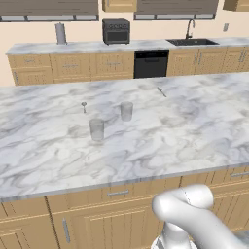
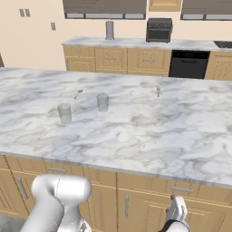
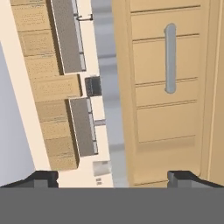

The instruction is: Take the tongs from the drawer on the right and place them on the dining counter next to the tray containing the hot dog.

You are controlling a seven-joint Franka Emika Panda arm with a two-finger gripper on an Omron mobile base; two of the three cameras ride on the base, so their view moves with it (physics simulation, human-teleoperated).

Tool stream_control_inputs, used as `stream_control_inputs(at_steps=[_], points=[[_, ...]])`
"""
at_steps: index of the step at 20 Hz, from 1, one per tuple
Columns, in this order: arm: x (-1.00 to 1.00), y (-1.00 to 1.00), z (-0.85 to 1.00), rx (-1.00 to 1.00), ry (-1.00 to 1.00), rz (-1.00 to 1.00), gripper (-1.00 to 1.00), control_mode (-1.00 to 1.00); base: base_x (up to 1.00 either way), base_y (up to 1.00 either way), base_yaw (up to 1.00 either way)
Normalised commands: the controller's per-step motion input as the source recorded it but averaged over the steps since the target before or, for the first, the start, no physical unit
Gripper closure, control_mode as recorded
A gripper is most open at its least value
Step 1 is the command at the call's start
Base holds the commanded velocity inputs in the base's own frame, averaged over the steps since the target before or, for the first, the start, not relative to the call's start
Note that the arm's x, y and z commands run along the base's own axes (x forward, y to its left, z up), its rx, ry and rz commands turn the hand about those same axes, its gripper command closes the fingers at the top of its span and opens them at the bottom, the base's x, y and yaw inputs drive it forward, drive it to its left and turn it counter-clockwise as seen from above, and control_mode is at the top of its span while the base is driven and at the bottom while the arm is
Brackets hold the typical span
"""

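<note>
Facing the drawer (image 3: 168, 94) front's silver handle (image 3: 170, 58), pincer (image 3: 113, 177) spread wide, empty.

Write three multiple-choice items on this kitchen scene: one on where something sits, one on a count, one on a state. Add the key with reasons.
1. Where does the black dishwasher sit?
A. In the wall cabinets beyond the dining counter
B. In the island under the marble top
C. Beside the robot's base

2. How many clear glasses stand on the dining counter?
A. One
B. Two
C. Four

3. How do the claw's fingers stand in the hand view?
A. Closed on a handle
B. Closed on a glass
C. Wide apart, with nothing between them

Key:
1 A, the dishwasher is set into the far cabinet row, left of the sink.
2 B, a near glass and a far glass stand close together on the marble.
3 C, the two dark fingertips sit at opposite lower corners, facing a cabinet front with a silver bar handle.
</note>
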Motion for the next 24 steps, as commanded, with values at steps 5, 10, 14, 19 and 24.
stream_control_inputs(at_steps=[5, 10, 14, 19, 24], points=[[0.18, -0.17, -0.25, 0.0, 0.0, 0.0, -1.0, -1.0, 0.0, 0.0, 0.0], [0.17, -0.13, -0.28, 0.0, 0.0, 0.0, -1.0, -1.0, 0.0, 0.0, 0.0], [0.15, -0.15, -0.23, 0.01, 0.0, 0.0, -1.0, -1.0, 0.0, 0.0, 0.0], [0.15, -0.16, -0.25, 0.0, 0.0, 0.0, -1.0, -1.0, 0.0, 0.0, 0.0], [0.21, -0.18, -0.24, 0.03, 0.0, 0.0, -1.0, -1.0, 0.0, 0.0, 0.0]])
